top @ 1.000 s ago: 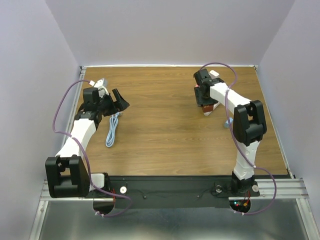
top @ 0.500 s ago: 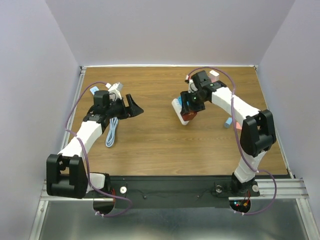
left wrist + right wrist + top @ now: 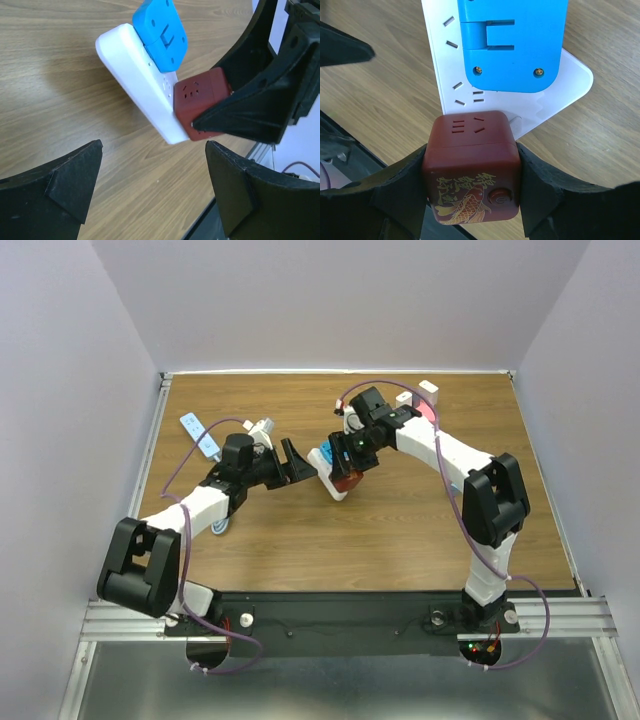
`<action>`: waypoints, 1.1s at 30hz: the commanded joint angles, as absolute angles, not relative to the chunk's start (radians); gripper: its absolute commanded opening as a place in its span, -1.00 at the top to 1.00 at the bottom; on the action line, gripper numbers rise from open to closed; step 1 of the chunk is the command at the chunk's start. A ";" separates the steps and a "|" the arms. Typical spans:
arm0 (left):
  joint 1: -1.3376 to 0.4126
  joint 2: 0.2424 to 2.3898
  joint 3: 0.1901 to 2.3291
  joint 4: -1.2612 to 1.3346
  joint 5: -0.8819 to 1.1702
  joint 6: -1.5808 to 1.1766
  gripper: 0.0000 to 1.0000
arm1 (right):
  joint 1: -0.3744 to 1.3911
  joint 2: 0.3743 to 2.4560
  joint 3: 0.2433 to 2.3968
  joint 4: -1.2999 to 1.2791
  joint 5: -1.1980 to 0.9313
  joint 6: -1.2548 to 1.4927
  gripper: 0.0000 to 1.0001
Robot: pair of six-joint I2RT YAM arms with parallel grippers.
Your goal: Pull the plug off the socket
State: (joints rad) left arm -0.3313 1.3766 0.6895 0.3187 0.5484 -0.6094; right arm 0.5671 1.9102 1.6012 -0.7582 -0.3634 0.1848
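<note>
A white socket strip (image 3: 326,466) carries a blue plug (image 3: 326,451) and a dark red cube plug (image 3: 347,480) with a gold fish print. My right gripper (image 3: 346,476) is shut on the red cube (image 3: 470,165) and holds the strip (image 3: 440,65) tilted above the wood table. The blue plug (image 3: 512,45) sits just beyond the cube. My left gripper (image 3: 300,464) is open and empty, just left of the strip. In the left wrist view the strip (image 3: 135,80), blue plug (image 3: 162,32) and cube (image 3: 200,100) lie ahead of my open left gripper (image 3: 154,150).
A second white strip (image 3: 200,436) lies at the back left. A light blue cable (image 3: 221,526) lies under my left arm. A white and pink object (image 3: 425,395) sits at the back right. The table's front rail (image 3: 340,615) runs along the near edge.
My right arm has carried the strip with its plugs left to the table's middle. My left arm has swung right toward it, jaws open.
</note>
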 commanded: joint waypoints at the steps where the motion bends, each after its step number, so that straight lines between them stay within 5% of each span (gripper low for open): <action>1: -0.371 1.410 0.706 0.422 0.463 -0.670 -0.91 | 0.587 1.904 1.664 -0.703 -0.400 0.207 0.99; 22: -0.460 1.560 0.790 0.489 0.268 -0.804 -0.80 | 0.649 1.885 1.625 -0.658 -0.356 0.229 0.99; 33: -0.472 1.643 0.807 0.535 0.379 -0.811 -0.01 | 0.647 1.884 1.629 -0.641 -0.379 0.253 0.99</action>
State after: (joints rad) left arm -0.4503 1.6371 0.7837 0.4843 0.3141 -0.8249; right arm 0.6342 1.9198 1.6039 -0.7322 -0.3283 0.2394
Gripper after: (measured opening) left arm 0.641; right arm 0.659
